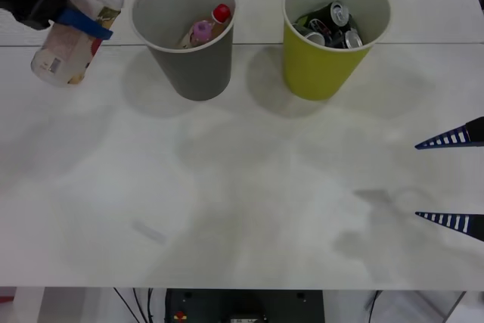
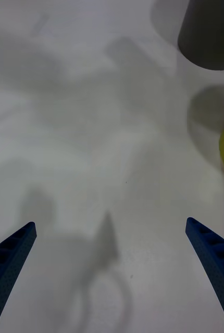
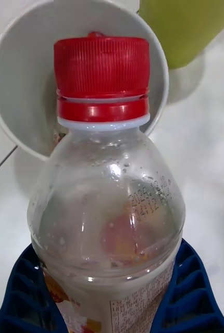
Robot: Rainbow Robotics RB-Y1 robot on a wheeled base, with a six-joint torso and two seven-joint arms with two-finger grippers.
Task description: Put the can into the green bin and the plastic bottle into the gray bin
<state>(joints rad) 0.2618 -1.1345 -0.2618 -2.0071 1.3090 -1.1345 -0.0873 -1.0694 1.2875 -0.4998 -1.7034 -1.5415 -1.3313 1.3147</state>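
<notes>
The left claw (image 1: 83, 24) is clenched around the plastic bottle (image 1: 78, 26), its blue fingers (image 3: 187, 291) pressed against the body on both sides, about mid-height, just under the shoulder. The bottle is held clear of the table (image 1: 242, 209), tilted so that its red cap (image 3: 101, 78) leans toward the gray bin (image 1: 185, 32), which stands just beside it. In the left wrist view the cap is seen against the pale inside of that bin.

The bottle is judged to be light, since little pinkish liquid seems to be left in it, and its thin clear wall is likely to yield under pressure. The smooth plastic could slip, so a hold across the body, where the fingers already sit, is judged sounder than one at the neck.

Two smaller bottles, one red-capped (image 1: 219, 14) and one pink-capped (image 1: 201, 32), are already lying inside the gray bin. Several cans (image 1: 333, 24) are seen inside the green bin (image 1: 333, 35), next to the gray one.

The right claw (image 1: 454, 179) is held released, its fingers spread wide, low over the bare table at the right edge, well apart from both bins.
</notes>
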